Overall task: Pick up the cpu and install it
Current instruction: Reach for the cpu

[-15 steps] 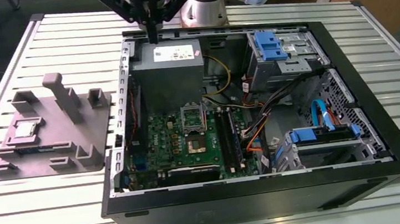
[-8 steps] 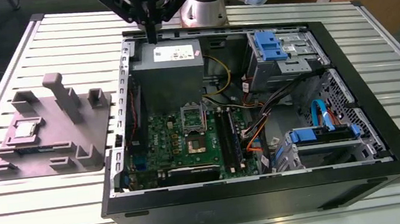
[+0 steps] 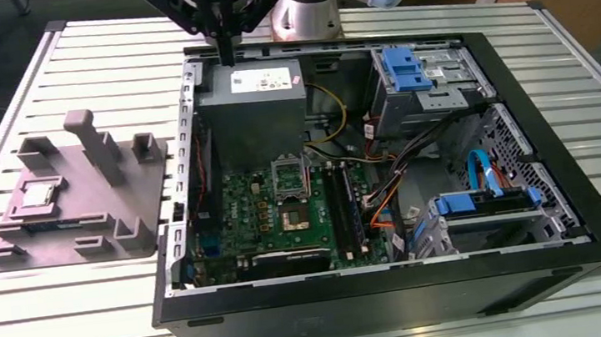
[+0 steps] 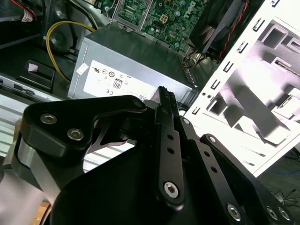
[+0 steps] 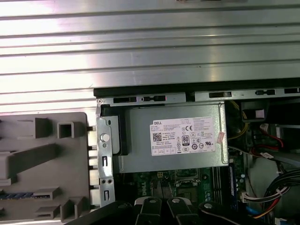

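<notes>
Gripper (image 3: 228, 57): the fingers are seen pressed together with nothing pinched between them. In the second wrist view the fingertips (image 4: 163, 96) are shown closed into one ridge.
Nearest thing: the power supply (image 3: 255, 110) lies directly beneath the gripper, at the rim of the computer case (image 3: 404, 304).
Cpu (image 3: 37, 194): laid flat in a recess of the grey tray (image 3: 115, 217), outside the case. It is well apart from the gripper, toward the exterior view's left, and is untouched.
Socket (image 3: 295, 216): set on the green board, on the far side of the power supply from the gripper. Its frame appears raised and its seat bare, though this is judged rather than certain.
Step in hand: judged to be the approach before the pick-up, since nothing is grasped and nothing is installed.
Next move calls for: by judgement, fingers spread wider than the chip and squared over it, as only thin edges are offered for gripping. A level hold would be needed to avoid a crooked seating.
Table (image 3: 106, 331): slatted metal, on which the tray and case are borne.
</notes>
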Controlling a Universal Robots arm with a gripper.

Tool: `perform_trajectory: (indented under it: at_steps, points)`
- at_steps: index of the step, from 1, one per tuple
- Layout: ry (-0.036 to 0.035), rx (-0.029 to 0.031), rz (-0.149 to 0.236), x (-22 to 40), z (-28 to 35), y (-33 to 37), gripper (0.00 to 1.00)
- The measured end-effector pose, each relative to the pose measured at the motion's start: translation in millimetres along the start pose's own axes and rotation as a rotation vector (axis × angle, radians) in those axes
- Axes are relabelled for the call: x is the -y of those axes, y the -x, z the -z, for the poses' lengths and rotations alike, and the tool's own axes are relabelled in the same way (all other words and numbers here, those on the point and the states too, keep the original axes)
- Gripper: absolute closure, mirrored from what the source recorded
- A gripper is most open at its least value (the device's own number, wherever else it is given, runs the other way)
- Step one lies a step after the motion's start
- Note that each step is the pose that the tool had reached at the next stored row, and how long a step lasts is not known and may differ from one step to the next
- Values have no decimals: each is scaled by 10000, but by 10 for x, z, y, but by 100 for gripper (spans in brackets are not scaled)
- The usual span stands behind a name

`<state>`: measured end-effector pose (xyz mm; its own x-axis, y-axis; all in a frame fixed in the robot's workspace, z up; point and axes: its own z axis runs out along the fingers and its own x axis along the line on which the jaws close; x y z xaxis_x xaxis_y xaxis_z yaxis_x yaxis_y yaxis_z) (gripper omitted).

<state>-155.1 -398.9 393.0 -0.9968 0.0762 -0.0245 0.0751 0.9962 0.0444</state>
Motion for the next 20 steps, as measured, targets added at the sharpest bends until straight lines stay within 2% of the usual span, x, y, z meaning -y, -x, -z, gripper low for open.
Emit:
perform_trajectory:
  at_steps: [20]
  points:
    - [0, 0, 0, 3, 0, -38, 89]
